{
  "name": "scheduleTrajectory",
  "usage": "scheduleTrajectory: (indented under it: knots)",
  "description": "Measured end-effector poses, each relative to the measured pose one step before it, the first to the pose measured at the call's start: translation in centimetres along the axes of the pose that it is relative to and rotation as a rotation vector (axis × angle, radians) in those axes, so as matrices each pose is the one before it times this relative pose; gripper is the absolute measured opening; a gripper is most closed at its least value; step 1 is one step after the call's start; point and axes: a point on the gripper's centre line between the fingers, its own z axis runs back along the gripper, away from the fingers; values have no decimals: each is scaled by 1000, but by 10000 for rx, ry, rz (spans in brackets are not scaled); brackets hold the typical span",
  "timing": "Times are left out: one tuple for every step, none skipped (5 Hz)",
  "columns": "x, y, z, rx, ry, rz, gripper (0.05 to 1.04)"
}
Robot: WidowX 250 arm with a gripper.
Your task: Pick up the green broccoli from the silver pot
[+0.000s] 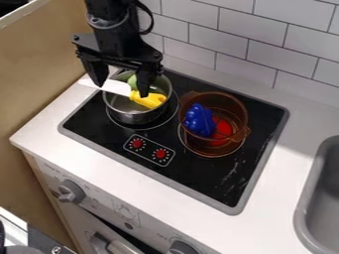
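Note:
The black gripper (122, 90) hangs over the metal pot at the stove's upper left, its two fingers spread apart. A knife with a white blade (106, 86) and a yellow handle (149, 100) lies across the pot (134, 117); the blade passes between the fingers and sticks out past the rim to the left. The right fingertip is by the handle's inner end; whether they touch I cannot tell. Inside the pot, behind the knife, is a green object (132, 82), partly hidden by the gripper.
To the right, a translucent brown pot (236, 106) on the other burner holds a blue toy (199, 120) and a red object (222, 130). A grey sink (310, 211) is at the right edge. White tiled wall (252, 44) rises behind the stove (198, 174).

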Motion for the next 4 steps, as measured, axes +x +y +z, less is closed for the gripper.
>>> scheduleTrajectory:
  knots:
    - [-485,-44,-535,27,255,201,1000]
    - [759,-345,-49,338,-86,2551,1000]
    - [315,705,218,497,-155,2401,1000]
    - [1313,73,1018,276,-249,1234,1000]
